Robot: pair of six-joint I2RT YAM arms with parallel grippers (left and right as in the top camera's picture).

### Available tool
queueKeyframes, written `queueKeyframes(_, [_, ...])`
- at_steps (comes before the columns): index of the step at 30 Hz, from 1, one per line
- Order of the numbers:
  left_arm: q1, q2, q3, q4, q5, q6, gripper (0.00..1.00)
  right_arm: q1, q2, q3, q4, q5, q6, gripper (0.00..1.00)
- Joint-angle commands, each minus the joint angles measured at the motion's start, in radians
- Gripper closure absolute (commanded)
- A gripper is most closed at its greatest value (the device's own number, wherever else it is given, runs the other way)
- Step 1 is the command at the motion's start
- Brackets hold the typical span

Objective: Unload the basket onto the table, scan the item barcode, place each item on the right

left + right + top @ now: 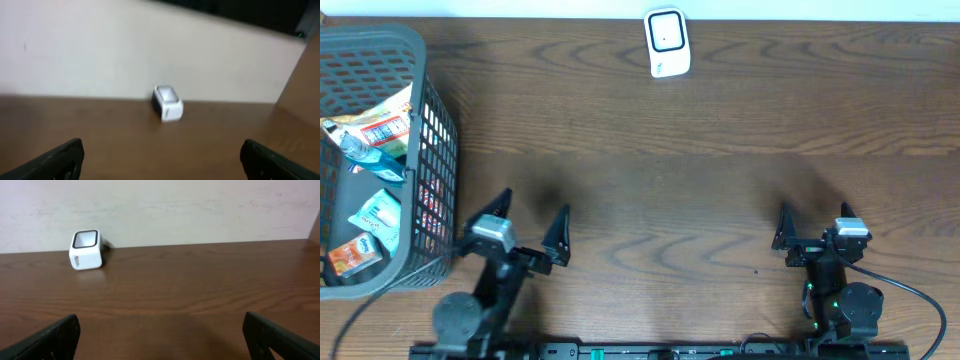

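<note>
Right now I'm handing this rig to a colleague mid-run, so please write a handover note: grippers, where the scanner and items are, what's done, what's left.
Left gripper: open, empty, beside the basket.
Right gripper: open, empty, at the near right.
Packets lie in the basket at the table's left edge. The white scanner stands at the far edge, near the middle.
Done: nothing, no item picked yet.
Left: take a packet from the basket and present its barcode to the scanner.
</note>
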Motion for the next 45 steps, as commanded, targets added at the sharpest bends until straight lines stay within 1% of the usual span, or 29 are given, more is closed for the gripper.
queueKeyframes(1, [0.003, 0.101, 0.183, -0.055, 0.031, -0.027, 0.00, -0.008, -0.004, -0.002, -0.005, 0.012, 0.013, 0.01])
queueKeyframes(6, [0.003, 0.332, 0.517, -0.317, 0.030, -0.026, 0.00, -0.008, -0.004, -0.002, -0.005, 0.012, 0.013, 0.01])
queueKeyframes(9, [0.003, 0.494, 0.770, -0.542, 0.031, -0.015, 0.00, -0.008, -0.004, -0.002, -0.004, 0.012, 0.013, 0.01])
queueKeyframes(11, [0.003, 0.573, 0.901, -0.676, 0.031, -0.015, 0.00, -0.008, -0.004, -0.002, -0.004, 0.012, 0.013, 0.01])
queueKeyframes(14, [0.003, 0.652, 0.997, -0.829, 0.030, -0.015, 0.00, -0.008, -0.004, -0.002, -0.005, 0.012, 0.013, 0.01])
queueKeyframes(16, [0.003, 0.682, 0.994, -0.857, 0.035, -0.015, 0.00, -0.008, -0.004, -0.002, -0.004, 0.012, 0.013, 0.01])
queueKeyframes(20, [0.003, 0.727, 1.009, -0.842, 0.039, -0.016, 0.00, -0.008, -0.004, -0.002, -0.004, 0.012, 0.013, 0.01])
queueKeyframes(23, [0.003, 0.777, 1.088, -0.842, 0.037, -0.056, 0.00, -0.008, -0.004, -0.002, -0.005, 0.012, 0.013, 0.01])
queueKeyframes(25, [0.005, 0.824, 1.168, -0.848, 0.004, -0.085, 0.00, -0.008, -0.004, -0.002, -0.005, 0.012, 0.013, 0.01])
queueKeyframes(27, [0.005, 0.882, 1.274, -0.880, -0.094, -0.109, 0.00, -0.008, -0.004, -0.002, -0.004, 0.012, 0.013, 0.01])
queueKeyframes(28, [0.005, 0.930, 1.363, -0.918, -0.193, -0.122, 0.00, -0.008, -0.004, -0.002, -0.005, 0.012, 0.013, 0.01])
queueKeyframes(33, [0.020, 1.111, 1.647, -1.079, -0.618, -0.200, 0.00, -0.008, -0.004, -0.002, -0.004, 0.012, 0.013, 0.01])
queueKeyframes(35, [0.064, 1.173, 1.721, -1.139, -0.692, -0.224, 0.00, -0.008, -0.004, -0.002, -0.005, 0.012, 0.013, 0.01])
queueKeyframes(37, [0.128, 1.223, 1.759, -1.181, -0.695, -0.252, 0.00, -0.008, -0.004, -0.002, -0.005, 0.012, 0.013, 0.01])
queueKeyframes(40, [0.241, 1.282, 1.764, -1.218, -0.685, -0.326, 0.00, -0.008, -0.004, -0.002, -0.005, 0.012, 0.013, 0.01])
queueKeyframes(45, [0.390, 1.350, 1.764, -1.227, -0.601, -0.334, 0.00, -0.008, -0.004, -0.002, -0.005, 0.012, 0.013, 0.01])
